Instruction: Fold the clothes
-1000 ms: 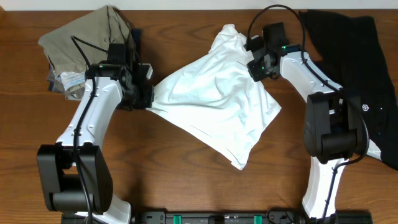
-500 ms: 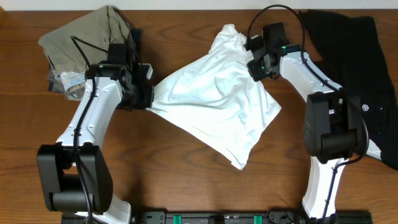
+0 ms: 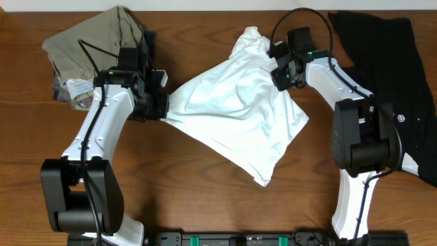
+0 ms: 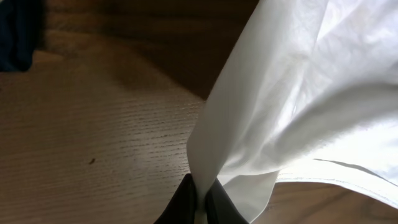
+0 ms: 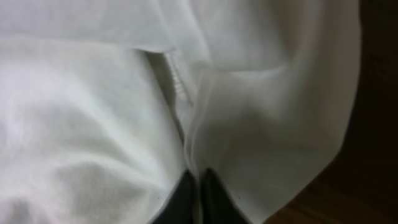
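Note:
A white T-shirt point(image 3: 235, 109) lies crumpled and stretched across the middle of the wooden table, its print not visible. My left gripper point(image 3: 164, 109) is shut on the shirt's left corner; in the left wrist view the white cloth point(image 4: 280, 106) rises from between my dark fingertips point(image 4: 180, 202). My right gripper point(image 3: 276, 68) is shut on the shirt's upper right edge; in the right wrist view a fold of white fabric point(image 5: 93, 124) with a seam runs between my fingertips point(image 5: 211, 199).
An olive-tan garment point(image 3: 95, 44) is heaped at the back left over a patterned cloth point(image 3: 72, 87). A black garment point(image 3: 392, 61) lies at the back right, reaching down the right edge. Bare wood point(image 3: 184, 184) lies in front.
The right gripper has closed on the shirt edge. Otherwise nothing has visibly moved.

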Controlling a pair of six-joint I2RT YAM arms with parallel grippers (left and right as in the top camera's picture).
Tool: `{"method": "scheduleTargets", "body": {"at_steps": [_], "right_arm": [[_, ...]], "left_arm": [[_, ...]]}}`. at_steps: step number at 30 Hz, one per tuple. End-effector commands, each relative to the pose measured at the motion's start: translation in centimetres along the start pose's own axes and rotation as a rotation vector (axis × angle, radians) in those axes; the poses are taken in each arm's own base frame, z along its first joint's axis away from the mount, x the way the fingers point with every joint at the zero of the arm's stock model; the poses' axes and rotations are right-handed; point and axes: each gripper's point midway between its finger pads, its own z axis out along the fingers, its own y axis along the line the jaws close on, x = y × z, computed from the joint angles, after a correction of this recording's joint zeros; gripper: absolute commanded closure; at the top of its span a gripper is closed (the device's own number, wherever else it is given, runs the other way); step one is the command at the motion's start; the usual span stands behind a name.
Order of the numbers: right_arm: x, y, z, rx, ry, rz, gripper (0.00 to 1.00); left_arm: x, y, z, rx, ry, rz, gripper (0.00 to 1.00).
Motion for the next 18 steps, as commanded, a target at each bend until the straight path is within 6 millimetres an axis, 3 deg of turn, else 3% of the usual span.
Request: {"method": "scheduleTargets", "body": {"at_steps": [1, 4, 8, 11, 18], "right_arm": [[-0.2, -0.9, 0.0, 0.004, -0.012, 0.014, 0.99], [-1.2, -1.6, -1.4, 0.015, -0.037, 0.028, 0.99], [-3.2, -2.7, -5.3, 0.041, -0.1, 0.037, 0.99], [-5.2, -4.0, -10.1, 0.077, -0.182, 0.045, 0.99], [-7.7, -7.3, -21.9, 0.188, -0.39, 0.078, 0.99]], "left_arm": [[-0.4, 0.5, -0.3, -0.019, -0.012, -0.009, 0.94], [-0.7, 0.9, -0.3, -0.046, -0.021, -0.007, 0.94], [-1.4, 1.1, -0.9, -0.049, -0.046, -0.013, 0.94], [-2.4, 1.4, -2.5, -0.057, -0.076, -0.02, 0.94], [-5.1, 3.8, -9.9, -0.198, -0.214, -0.05, 0.94]]}}
